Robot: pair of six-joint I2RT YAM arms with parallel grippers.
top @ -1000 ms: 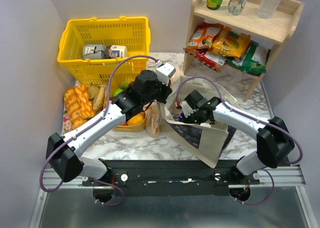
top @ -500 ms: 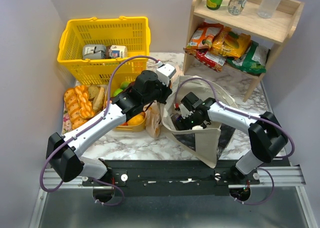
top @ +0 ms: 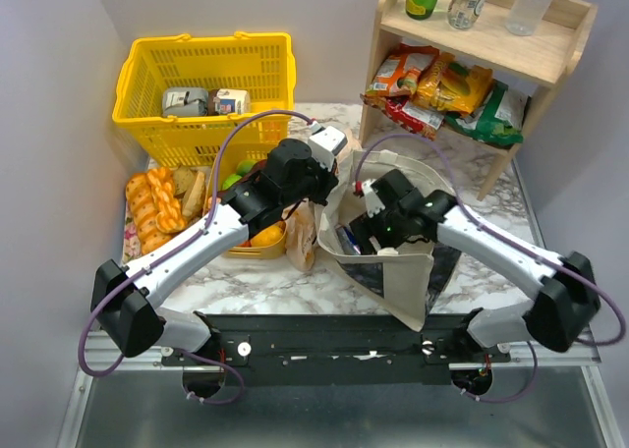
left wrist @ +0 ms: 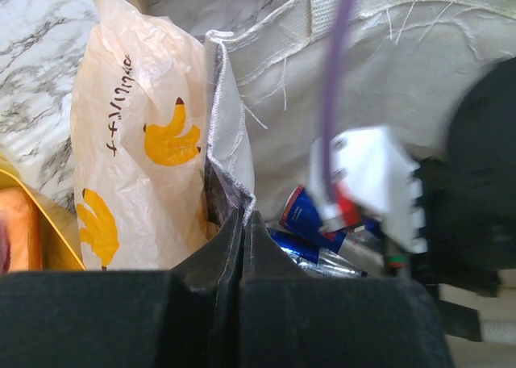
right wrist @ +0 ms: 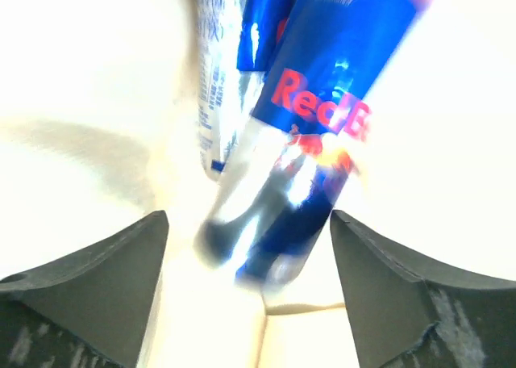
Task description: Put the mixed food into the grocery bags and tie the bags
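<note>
My left gripper (top: 316, 195) (left wrist: 243, 216) is shut on the upper rim of the beige canvas tote (top: 395, 269) (left wrist: 379, 53) and holds its mouth open. The peach plastic bag (top: 300, 237) (left wrist: 137, 142) with yellow fruit prints stands just left of that rim. My right gripper (top: 360, 236) (right wrist: 248, 223) hangs open inside the tote's mouth, with nothing touching its fingers. Two blue-silver drink cans (right wrist: 322, 134) (left wrist: 310, 219) lie below it on the tote's bottom. Oranges (top: 266, 236) and a lime (top: 232, 181) remain in a yellow tray under my left arm.
Braided bread loaves (top: 152, 207) lie at the table's left edge. A yellow shopping basket (top: 206, 84) stands at the back left. A wooden shelf (top: 491, 45) with snack packets (top: 442, 89) and bottles stands at the back right, close behind the tote.
My right gripper's jaws have spread wide and let go of a can, which now lies loose in the tote. The right arm swung outward to the right. The left arm kept still.
</note>
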